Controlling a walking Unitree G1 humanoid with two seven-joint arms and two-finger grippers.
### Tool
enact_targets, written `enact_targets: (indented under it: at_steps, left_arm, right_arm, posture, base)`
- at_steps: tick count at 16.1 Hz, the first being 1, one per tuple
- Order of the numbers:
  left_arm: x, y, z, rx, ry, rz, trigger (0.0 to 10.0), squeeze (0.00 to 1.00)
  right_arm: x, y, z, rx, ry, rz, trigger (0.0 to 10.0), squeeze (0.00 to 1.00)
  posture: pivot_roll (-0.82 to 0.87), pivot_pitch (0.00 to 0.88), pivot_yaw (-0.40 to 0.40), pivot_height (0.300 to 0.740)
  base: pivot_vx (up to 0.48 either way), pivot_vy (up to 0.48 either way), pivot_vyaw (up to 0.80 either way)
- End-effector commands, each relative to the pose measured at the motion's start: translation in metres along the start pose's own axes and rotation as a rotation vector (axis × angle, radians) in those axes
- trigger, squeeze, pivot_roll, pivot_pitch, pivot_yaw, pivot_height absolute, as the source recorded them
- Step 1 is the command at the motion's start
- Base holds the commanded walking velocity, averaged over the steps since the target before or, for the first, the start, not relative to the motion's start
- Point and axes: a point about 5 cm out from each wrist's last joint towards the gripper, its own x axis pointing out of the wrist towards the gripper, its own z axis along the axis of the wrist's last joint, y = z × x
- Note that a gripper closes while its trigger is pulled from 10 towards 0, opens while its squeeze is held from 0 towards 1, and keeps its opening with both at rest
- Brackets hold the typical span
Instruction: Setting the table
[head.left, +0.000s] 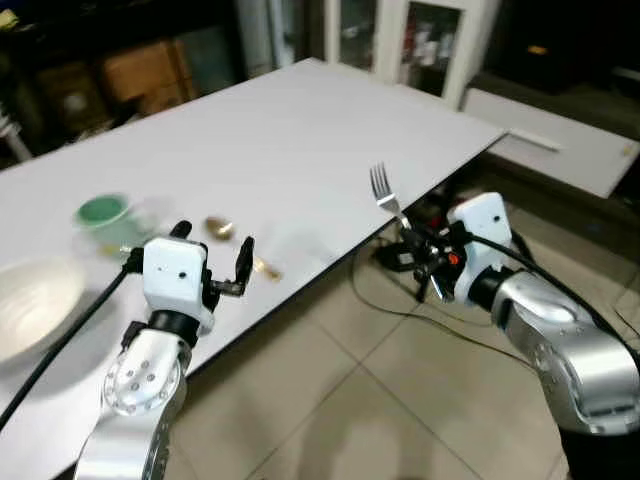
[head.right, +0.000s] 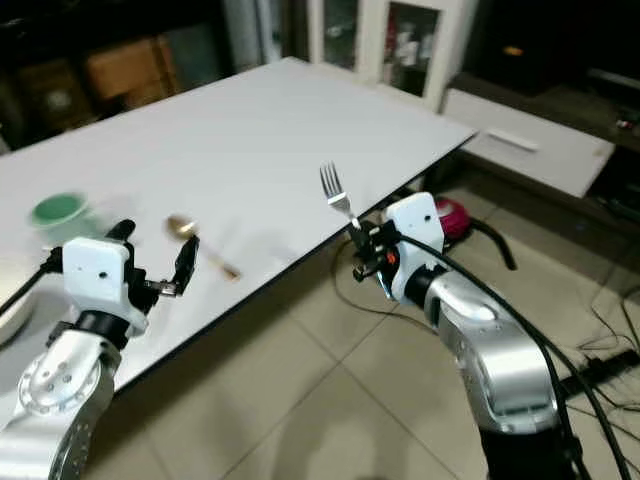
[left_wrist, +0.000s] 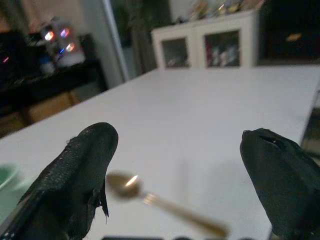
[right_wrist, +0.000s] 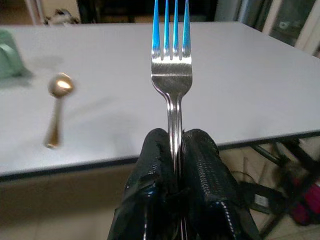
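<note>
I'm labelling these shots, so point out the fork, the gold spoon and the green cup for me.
fork (right_wrist: 172, 75), right wrist view, on its neck below the tines.
gold spoon (head.right: 181, 226), right eye view, on its bowl.
green cup (head.left: 102, 215), left eye view, on its rim.

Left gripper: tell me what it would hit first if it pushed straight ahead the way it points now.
I can't tell whether it would hit anything. The left gripper is open and held above the white table, and the spoon lies lower than its fingers. Its exact line of travel is unclear; it might pass above the spoon.
</note>
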Motion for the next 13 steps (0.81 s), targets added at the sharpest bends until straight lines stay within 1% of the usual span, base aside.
enact_targets:
  at_steps: [1,2,3,5,7,8,9,10,11,12,13]
  left_arm:
    - [-0.001,-0.004,0.001,0.003,0.001,-0.015,10.0,0.00]
    - [-0.002,-0.005,0.001,0.008,0.003,-0.021,10.0,0.00]
    - [-0.002,-0.005,0.002,0.008,0.003,-0.024,10.0,0.00]
    - [-0.003,-0.007,0.002,0.004,0.004,-0.035,10.0,0.00]
    - [-0.005,-0.014,0.002,0.004,0.012,-0.080,10.0,0.00]
    - [-0.006,-0.015,0.002,0.003,0.016,-0.085,10.0,0.00]
    - [-0.007,-0.015,0.001,0.004,0.021,-0.087,10.0,0.00]
    - [-0.009,-0.015,0.001,-0.007,0.027,-0.091,10.0,0.00]
    - [-0.010,-0.014,0.001,-0.003,0.037,-0.095,10.0,0.00]
    - [-0.013,-0.014,0.001,0.009,0.049,-0.116,10.0,0.00]
    - [-0.014,-0.014,0.001,0.017,0.045,-0.131,10.0,0.00]
  right_arm:
    - [0.004,0.002,0.004,-0.027,-0.009,0.029,10.0,0.00]
    - [0.007,0.003,0.006,-0.005,-0.024,0.020,10.0,0.00]
    - [0.009,0.002,0.006,0.028,-0.025,0.006,10.0,0.00]
    - [0.011,0.000,0.005,0.023,-0.015,0.008,10.0,0.00]
    - [0.017,0.002,0.003,0.011,0.024,0.073,10.0,0.00]
    - [0.020,0.007,0.002,-0.003,0.047,0.133,10.0,0.00]
    - [0.022,0.009,0.000,-0.007,0.066,0.167,10.0,0.00]
    - [0.026,0.012,-0.005,-0.006,0.110,0.183,10.0,0.00]
    - [0.029,0.013,-0.007,-0.015,0.120,0.173,10.0,0.00]
    - [0.036,0.016,-0.009,-0.003,0.161,0.178,10.0,0.00]
    - [0.040,0.018,-0.011,-0.029,0.211,0.170,10.0,0.00]
  posture:
    - [-0.15,0.000,0.053,0.740]
    - [-0.14,0.000,0.043,0.740]
    - [-0.14,0.000,0.042,0.740]
    - [-0.14,0.000,0.043,0.740]
    - [-0.14,0.000,0.045,0.740]
    - [-0.14,0.000,0.052,0.740]
    - [-0.14,0.000,0.052,0.740]
    - [-0.13,0.000,0.050,0.740]
    - [-0.13,0.000,0.050,0.740]
    - [-0.13,0.000,0.047,0.740]
    - [-0.13,0.000,0.047,0.740]
  base:
    - [0.368,0.000,0.80]
    - [0.375,0.000,0.50]
    - [0.371,0.000,0.00]
    - [0.371,0.000,0.00]
    - [0.369,0.000,0.00]
    - [0.371,0.000,0.00]
    - [0.368,0.000,0.00]
    - [0.000,0.000,0.00]
    - [0.000,0.000,0.00]
    - [0.000,0.000,0.00]
    - [0.000,0.000,0.00]
